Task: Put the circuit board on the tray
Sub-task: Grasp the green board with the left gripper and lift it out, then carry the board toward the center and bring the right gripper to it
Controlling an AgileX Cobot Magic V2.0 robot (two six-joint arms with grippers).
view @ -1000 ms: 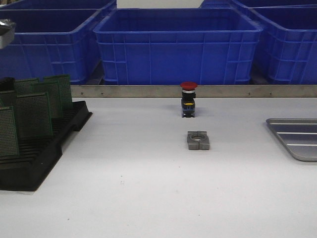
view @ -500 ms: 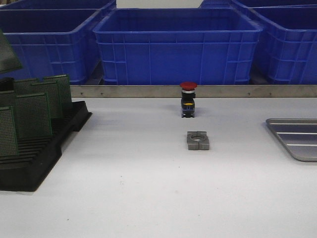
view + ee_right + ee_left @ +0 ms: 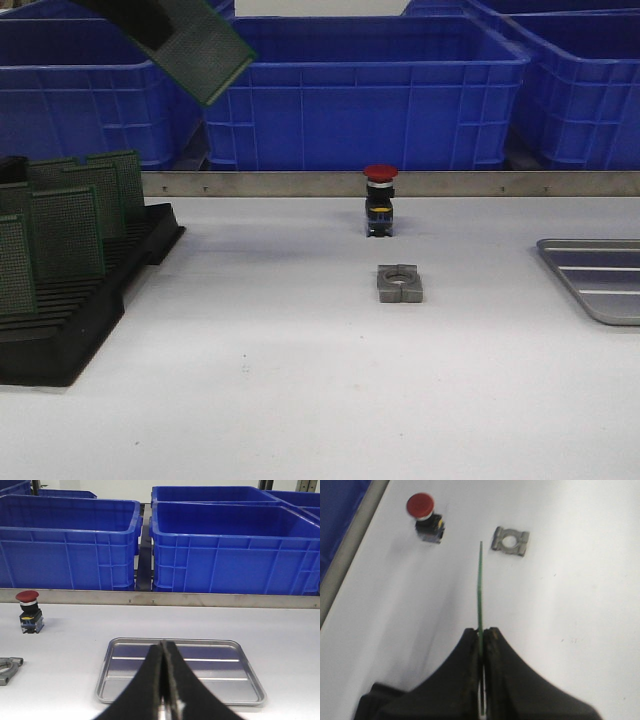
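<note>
A green perforated circuit board point(image 3: 195, 50) hangs tilted high over the table's back left, in front of the blue bins. My left gripper point(image 3: 148, 22) is shut on its upper end. In the left wrist view the board point(image 3: 480, 585) shows edge-on, pinched between the black fingers of that gripper point(image 3: 481, 632). The silver ribbed tray point(image 3: 598, 282) lies flat at the table's right edge, bare. In the right wrist view my right gripper point(image 3: 163, 646) is shut with nothing in it, hovering at the near side of the tray point(image 3: 210, 671).
A black slotted rack point(image 3: 75, 325) with several upright green boards stands at the left. A red push button point(image 3: 381, 200) and a grey metal clamp block point(image 3: 400, 283) sit mid-table. Blue bins point(image 3: 360, 95) line the back behind a metal rail point(image 3: 450, 184).
The held board has moved right and further into the front view, from a corner at the left edge to a full tilted board at the top left.
</note>
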